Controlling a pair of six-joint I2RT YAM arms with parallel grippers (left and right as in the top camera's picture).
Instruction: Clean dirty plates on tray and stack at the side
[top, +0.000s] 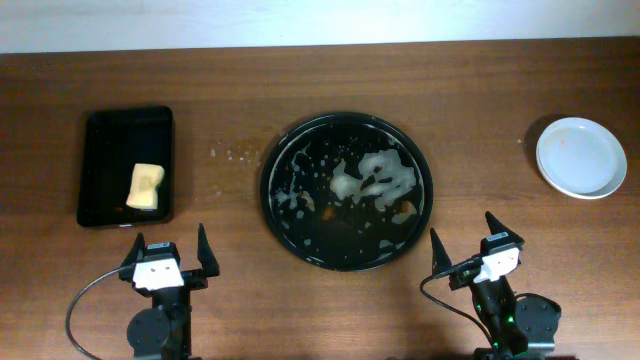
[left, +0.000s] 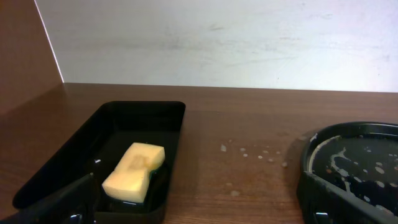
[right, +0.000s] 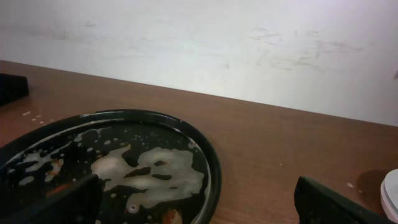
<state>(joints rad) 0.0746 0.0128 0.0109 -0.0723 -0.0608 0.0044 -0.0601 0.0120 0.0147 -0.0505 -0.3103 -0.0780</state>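
The round black tray (top: 268, 186) sits mid-table. It holds white foam and orange sauce spots and no plates. It also shows in the left wrist view (left: 348, 132) and the right wrist view (right: 213, 163). The white plates (top: 581, 157) rest on the table at the far right, showing as one round outline. An edge of them shows in the right wrist view (right: 392, 194). My left gripper (top: 171, 241) is open and empty near the front edge, left of the tray. My right gripper (top: 462, 230) is open and empty, front right of the tray.
A small black rectangular tray (top: 100, 170) at the left holds a yellow sponge (top: 146, 186), which also shows in the left wrist view (left: 134, 171). Foam drops (top: 232, 154) lie on the wood between the two trays. A pale wall runs along the back.
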